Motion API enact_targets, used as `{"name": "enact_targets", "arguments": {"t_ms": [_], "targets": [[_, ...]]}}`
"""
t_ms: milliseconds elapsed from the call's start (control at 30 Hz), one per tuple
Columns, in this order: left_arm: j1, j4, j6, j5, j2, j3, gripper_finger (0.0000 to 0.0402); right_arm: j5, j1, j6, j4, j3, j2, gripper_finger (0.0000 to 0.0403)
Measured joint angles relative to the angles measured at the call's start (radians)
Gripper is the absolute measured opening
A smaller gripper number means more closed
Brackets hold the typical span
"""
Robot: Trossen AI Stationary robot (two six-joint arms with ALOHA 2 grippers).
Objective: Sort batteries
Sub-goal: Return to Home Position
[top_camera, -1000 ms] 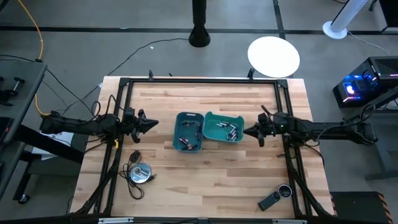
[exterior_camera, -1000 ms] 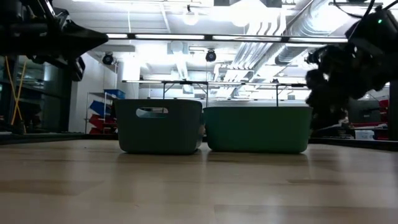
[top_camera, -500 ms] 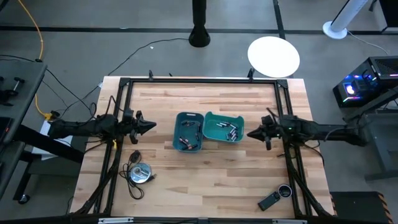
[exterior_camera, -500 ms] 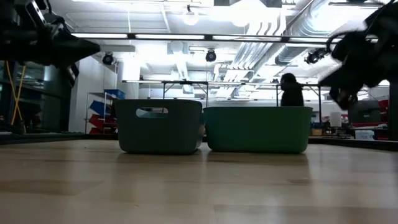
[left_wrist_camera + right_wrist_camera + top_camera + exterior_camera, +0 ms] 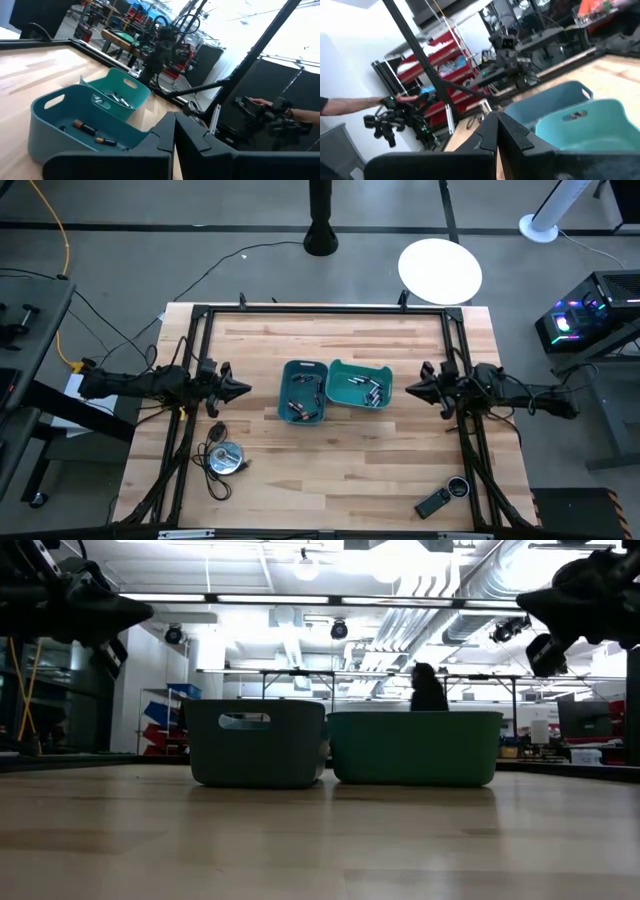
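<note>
Found batteries (image 5: 300, 408) lying in blue bin (image 5: 284, 390) and teal bin (image 5: 360, 366), set touching side by side mid-table. Read left gripper (image 5: 234, 388) and right gripper (image 5: 414, 387) as clamped shut on nothing, raised, well apart from bins. Judged risk small: could clip black frame rail (image 5: 320, 308) while homing, jolt table (image 5: 350, 470), tip cells out.

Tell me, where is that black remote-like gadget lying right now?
In the high view, the black gadget lies near the table's lower right corner, right beside a small round ring.
</note>
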Motion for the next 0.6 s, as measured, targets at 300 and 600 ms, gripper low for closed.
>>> {"name": "enact_targets", "arguments": {"t_ms": [300,600], "targets": [[0.003,0.000,0.000,0.000,0.000,0.000,0.0000,0.000,0.000,0.000,-0.073,0.000,0.014,0.0000],[0.003,0.000,0.000,-0.001,0.001,0.000,0.0000,0.000,0.000,0.000,-0.073,0.000,0.014,0.0000]]}}
